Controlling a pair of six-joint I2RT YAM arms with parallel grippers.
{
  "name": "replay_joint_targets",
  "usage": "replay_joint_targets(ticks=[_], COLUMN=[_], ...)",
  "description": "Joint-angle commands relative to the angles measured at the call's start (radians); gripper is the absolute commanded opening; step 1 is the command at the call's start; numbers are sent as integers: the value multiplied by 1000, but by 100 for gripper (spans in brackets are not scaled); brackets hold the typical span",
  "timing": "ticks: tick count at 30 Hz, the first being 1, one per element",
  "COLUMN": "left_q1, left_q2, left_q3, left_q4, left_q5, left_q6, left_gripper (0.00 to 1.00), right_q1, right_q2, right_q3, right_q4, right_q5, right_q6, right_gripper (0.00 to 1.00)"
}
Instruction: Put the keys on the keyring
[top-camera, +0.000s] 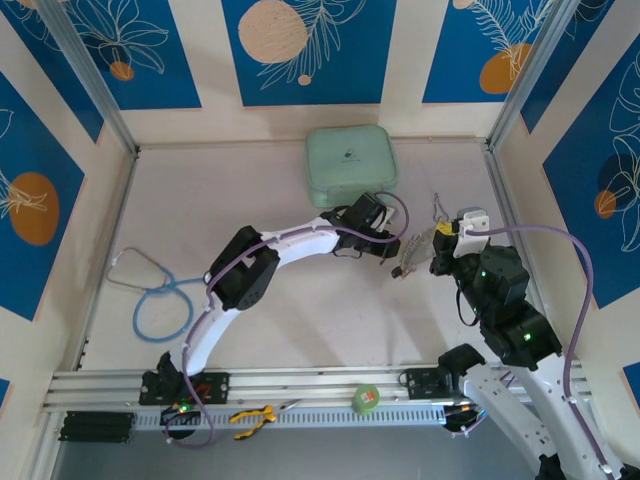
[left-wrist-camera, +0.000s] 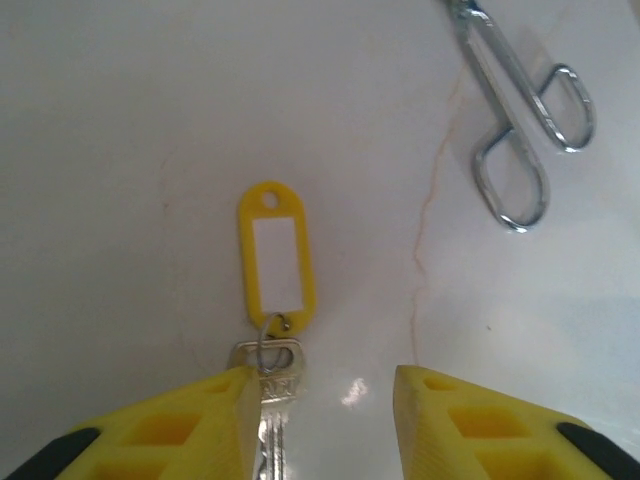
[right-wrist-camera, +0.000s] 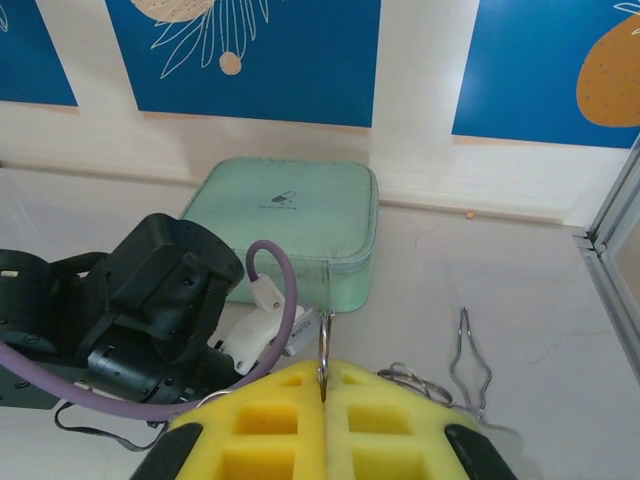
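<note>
Lying flat on the pale table (left-wrist-camera: 120, 150), a silver key (left-wrist-camera: 268, 395) with a yellow tag (left-wrist-camera: 277, 258) sits at the mouth of the left gripper (left-wrist-camera: 320, 395). The jaws stand partly apart, with a clear gap between the yellow fingers (left-wrist-camera: 190, 420), and they grip nothing. The key's shaft runs just beside the inner edge of one finger; whether it touches, I cannot tell. The tag points away from the gripper, and a small split ring joins it to the key's head. Steel forceps (left-wrist-camera: 525, 130) lie farther off on the table, well apart from the key.

The right gripper (right-wrist-camera: 325, 390) is closed tight. Its yellow pads press together on a thin silvery strand of the keyring (right-wrist-camera: 324, 345), which stands up out of the seam between them. In the overhead view the keyring is a chain-like strand right of the table's centre, between the two grippers, with the left gripper just to its left. A mint-green case (right-wrist-camera: 290, 225) sits at the far side of the table, behind both grippers.
</note>
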Motion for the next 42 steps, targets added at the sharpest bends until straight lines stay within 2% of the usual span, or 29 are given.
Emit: replay_joint_targets(ticks=[1,12,26,30,38,42], left_q1=[-8,-13,-13,-14,-14,-13], left_q2=[40,129,149,151,124,59], left_q3=[68,196,206,205,196,137], left_q4=[-79,-127,-146,-144,-159,-127], left_q5=[-46,-32,-31,-31,-38,-56], left_q6=[-1,-9,-13,-11,25,67], left_gripper=[41,35,29,23,1,0], right_q1=[-5,-6,-6,-6,-5,-6], right_q2=[-16,-18,-20,-22,-25,-24], right_q3=[39,41,36,36,36,34], right_q4=[27,21,25,23,12,10], right_q5=[-13,-20,-25,-21,-22,-34], right_q6=[-2,-6,-8,-13,-9,-8], right_gripper=[0,0,0,0,0,0])
